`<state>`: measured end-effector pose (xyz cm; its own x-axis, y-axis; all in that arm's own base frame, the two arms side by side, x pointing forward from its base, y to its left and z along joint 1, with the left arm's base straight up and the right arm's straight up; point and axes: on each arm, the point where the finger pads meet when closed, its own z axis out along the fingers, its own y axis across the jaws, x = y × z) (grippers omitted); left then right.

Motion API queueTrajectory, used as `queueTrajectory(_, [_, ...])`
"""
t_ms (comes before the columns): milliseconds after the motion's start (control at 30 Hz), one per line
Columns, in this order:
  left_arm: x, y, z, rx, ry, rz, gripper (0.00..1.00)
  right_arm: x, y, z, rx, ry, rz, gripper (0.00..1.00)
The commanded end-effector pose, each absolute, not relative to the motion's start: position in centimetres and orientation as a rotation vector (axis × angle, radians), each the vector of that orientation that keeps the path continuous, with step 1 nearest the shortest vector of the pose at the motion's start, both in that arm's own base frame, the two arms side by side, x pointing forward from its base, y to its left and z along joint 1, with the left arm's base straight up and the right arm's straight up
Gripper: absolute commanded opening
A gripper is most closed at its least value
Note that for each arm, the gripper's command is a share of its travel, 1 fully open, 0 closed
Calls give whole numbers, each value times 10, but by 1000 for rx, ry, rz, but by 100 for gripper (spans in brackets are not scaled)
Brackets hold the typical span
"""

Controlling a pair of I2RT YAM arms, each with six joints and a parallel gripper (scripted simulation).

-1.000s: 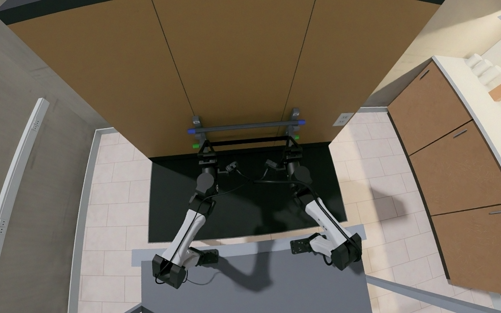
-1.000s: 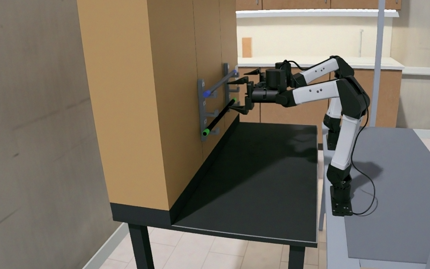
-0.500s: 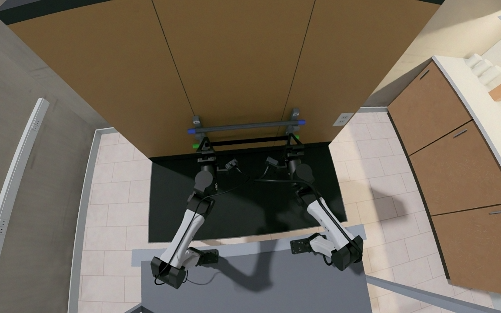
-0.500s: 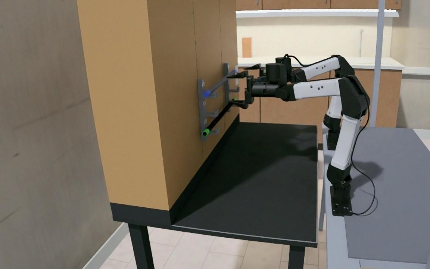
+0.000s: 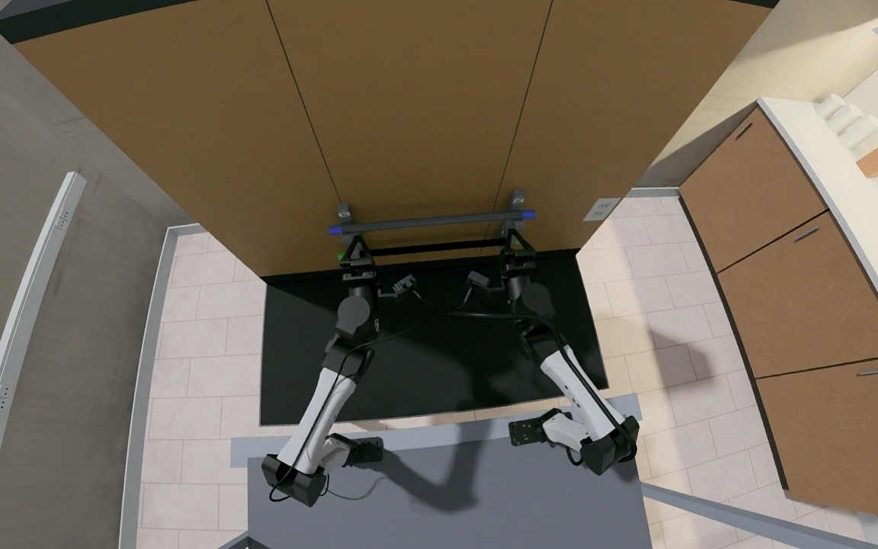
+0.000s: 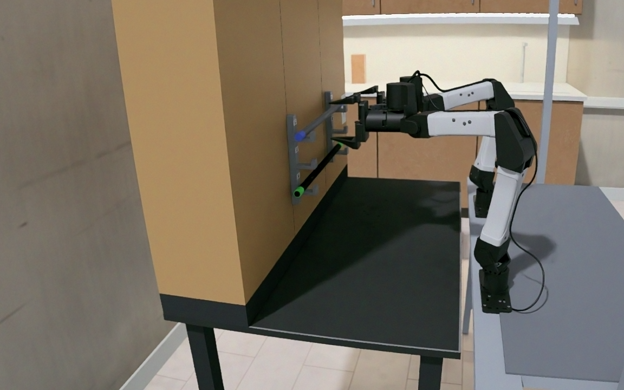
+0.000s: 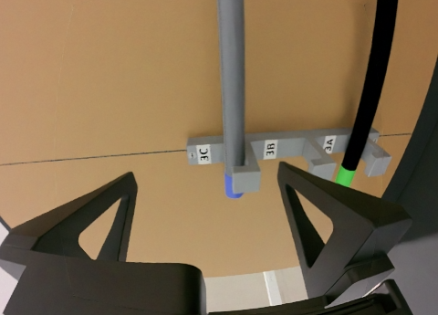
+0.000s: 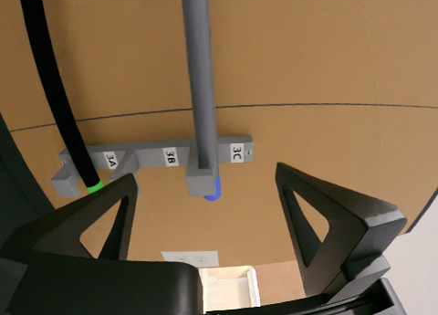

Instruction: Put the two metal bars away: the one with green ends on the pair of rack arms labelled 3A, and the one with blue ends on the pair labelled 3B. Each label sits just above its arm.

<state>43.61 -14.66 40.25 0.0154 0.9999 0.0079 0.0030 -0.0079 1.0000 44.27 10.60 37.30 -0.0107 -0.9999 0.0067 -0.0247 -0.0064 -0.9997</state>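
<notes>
The left gripper (image 5: 358, 242) (image 6: 332, 120) (image 7: 205, 174) and right gripper (image 5: 511, 235) (image 6: 360, 107) (image 8: 204, 175) both stand with fingers spread apart, holding nothing. Ahead of them, the blue-ended metal bar (image 5: 428, 222) (image 6: 321, 121) (image 7: 232, 78) (image 8: 199, 78) crosses the rack on its top pair of arms, below the 3C labels (image 7: 203, 153) (image 8: 236, 152). Each gripper faces one end, one finger above the bar's line and the other below — an arrangement that probably suits a level, two-handed lift.

Just below the bar's seat, the 3B arms (image 6: 307, 165) (image 7: 321, 166) (image 8: 125, 169) carry nothing; that is where it belongs, so one level down remains to be done.

Lower still, the green-ended metal bar (image 5: 435, 248) (image 6: 321, 166) (image 7: 374, 78) (image 8: 50, 78) rests on the 3A arms (image 7: 378, 163) (image 8: 65, 183). It already sits as asked and should be left alone — the lower fingers need care near it. The dark counter (image 5: 428, 382) (image 6: 377, 242) spreads beneath both grippers.
</notes>
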Motion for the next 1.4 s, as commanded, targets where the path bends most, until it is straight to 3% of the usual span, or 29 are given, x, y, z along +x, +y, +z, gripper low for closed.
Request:
queueTrajectory(0, [433, -143, 420, 1215, 1191, 1204, 100, 440, 101, 393, -1206, 1221, -1221, 100])
queueTrajectory(1367, [433, -143, 422, 1215, 1191, 1204, 100, 440, 98, 401, -1206, 1221, -1221, 100])
